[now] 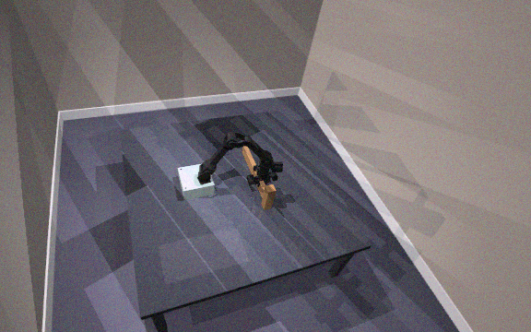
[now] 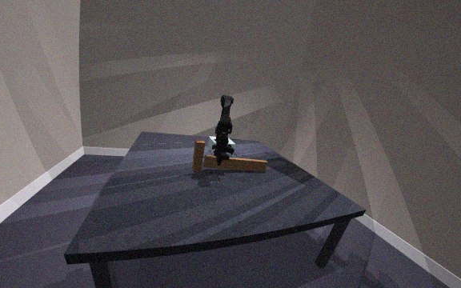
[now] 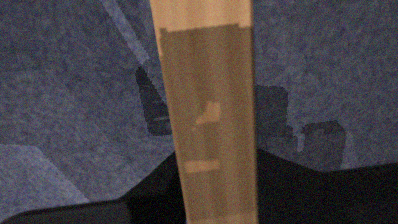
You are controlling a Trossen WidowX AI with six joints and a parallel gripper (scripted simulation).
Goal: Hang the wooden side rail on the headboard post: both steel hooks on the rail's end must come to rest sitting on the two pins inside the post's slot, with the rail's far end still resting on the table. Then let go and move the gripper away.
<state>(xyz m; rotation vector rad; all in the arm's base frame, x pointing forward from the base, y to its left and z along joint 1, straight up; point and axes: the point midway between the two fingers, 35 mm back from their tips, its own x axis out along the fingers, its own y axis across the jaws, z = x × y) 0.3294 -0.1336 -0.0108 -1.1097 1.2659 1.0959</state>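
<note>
The end effector (image 1: 258,181) (image 2: 222,162) is partly open, its fingers closed on the wooden side rail (image 1: 248,157) (image 2: 246,164) (image 3: 212,75), which lies lengthwise just beside the upright headboard post (image 1: 268,197) (image 2: 198,157) on the dark worktop (image 1: 192,272) (image 2: 174,212), its far end low at the surface; whether the hooks sit on the pins inside the slot is too small to tell. No box, tray or other container can be made out, the pale block (image 1: 195,182) (image 2: 230,142) under the arm's foot being a base, and no brand, label or writing is readable on rail, post or block.
</note>
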